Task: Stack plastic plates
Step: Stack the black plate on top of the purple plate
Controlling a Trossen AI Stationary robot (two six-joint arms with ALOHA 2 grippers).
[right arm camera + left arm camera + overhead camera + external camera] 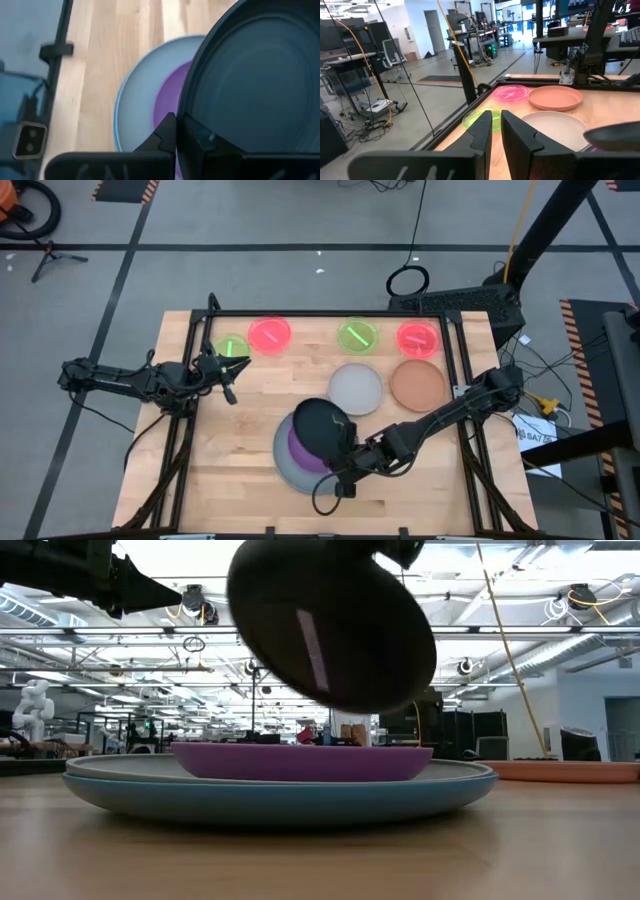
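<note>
My right gripper (345, 467) (178, 125) is shut on a black plate (320, 428) (330, 630), which hangs tilted over a stack. That stack is a purple plate (303, 453) (300, 760) sitting in a grey plate (280, 772) on a blue one (280, 798). Flat on the table's far half lie a white plate (356, 387), a tan-orange plate (417, 384), two neon green plates (230, 346) (358, 336) and two red-pink plates (269, 334) (418, 338). My left gripper (230, 380) (496, 120) hovers slightly open near the left green plate. My right gripper pinches the black plate by its rim (181, 116) on the side toward the table's near edge, one finger on each face. The fingers reach in from the table's near right. The plate is lifted clear and tilted above the purple plate (170, 95).
A black metal frame (190, 360) runs along the table's left, far and right edges. Bare wood lies along the near edge and to the left of the stack. My left arm stretches in from the left over that frame.
</note>
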